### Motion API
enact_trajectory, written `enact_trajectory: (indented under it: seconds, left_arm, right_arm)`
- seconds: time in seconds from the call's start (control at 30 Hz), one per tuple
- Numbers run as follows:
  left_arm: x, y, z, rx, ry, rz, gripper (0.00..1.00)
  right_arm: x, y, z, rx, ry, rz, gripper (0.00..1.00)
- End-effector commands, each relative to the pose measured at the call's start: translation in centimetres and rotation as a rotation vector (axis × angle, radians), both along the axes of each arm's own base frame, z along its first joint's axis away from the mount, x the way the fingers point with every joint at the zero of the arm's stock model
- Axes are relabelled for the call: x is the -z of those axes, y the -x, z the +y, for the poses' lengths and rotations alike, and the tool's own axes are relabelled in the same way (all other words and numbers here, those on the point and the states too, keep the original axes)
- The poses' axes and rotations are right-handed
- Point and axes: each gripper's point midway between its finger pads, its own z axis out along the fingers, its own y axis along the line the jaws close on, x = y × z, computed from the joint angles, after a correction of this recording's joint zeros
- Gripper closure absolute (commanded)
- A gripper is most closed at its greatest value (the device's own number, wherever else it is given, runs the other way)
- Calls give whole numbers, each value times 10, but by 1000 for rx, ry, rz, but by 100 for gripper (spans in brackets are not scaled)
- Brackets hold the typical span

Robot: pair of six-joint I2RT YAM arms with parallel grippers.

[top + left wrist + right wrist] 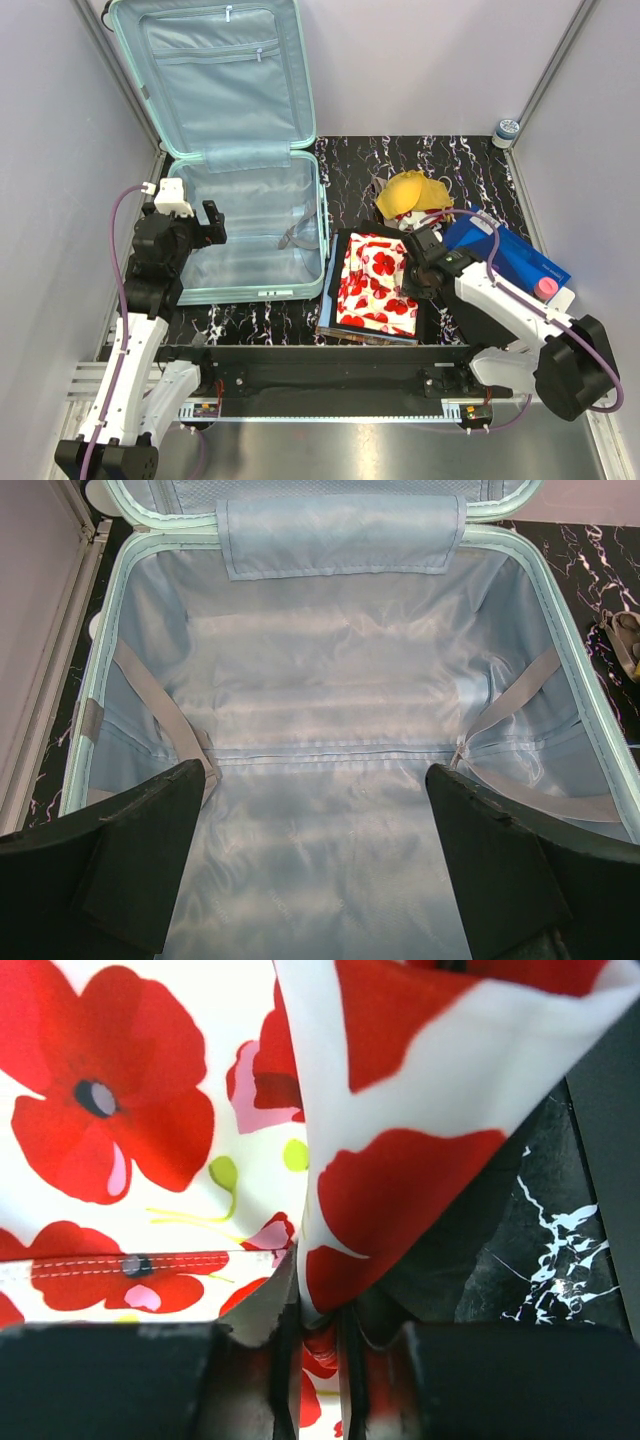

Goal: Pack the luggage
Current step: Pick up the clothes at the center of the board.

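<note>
One luggage (240, 200), back left of the marbled black table (350, 160); lid upright against the back wall, base flat and open. Two grey straps (165, 715) cross the pale teal lining. Left gripper (315, 780) sits over the base's left edge, jaws spread wide, holding nothing. Just right of the luggage: one floral cloth (375, 280), white with red poppies, on a stack of folded cloths, the top one black. Right gripper (320, 1360) has its jaws pinched on a raised fold of the floral cloth. Further right: one yellow cloth (412, 192), one blue box (505, 250), one pink-capped item (545, 288). One small jar (507, 130) in the back right corner.
</note>
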Motion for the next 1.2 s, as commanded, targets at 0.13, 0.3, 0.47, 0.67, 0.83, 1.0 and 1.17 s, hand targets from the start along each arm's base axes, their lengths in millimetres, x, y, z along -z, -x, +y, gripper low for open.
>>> enact_trajectory:
  seconds: [0.13,0.3,0.47,0.67,0.83,1.0,1.17]
  left_arm:
    - [-12,-1,-2,16,-9,-59,1]
    - [-11,-1,-2,17,-9,-56,1]
    - [-12,-2,-3,19,-9,-57,1]
    - [-13,-1,-2,16,-9,-63,1]
    - [-13,-1,-2,16,-10,-63,1]
    - [-13,-1,-3,19,-10,-62,1]
    - [-14,-1,-3,19,-11,-65,1]
  right_arm:
    - [-46,-12,33,-107,-156,-101,100]
    - [-67,-15,38,-142,-184,-147,100]
    - [-92,-24,39,-172,-170,-190,100]
    - [-115,-35,43,-217,-154,-230,100]
    - [-134,-42,48,-238,-169,-267,100]
    - [-151,-44,56,-263,-204,-290,100]
    - [-167,-47,64,-286,-236,-309,100]
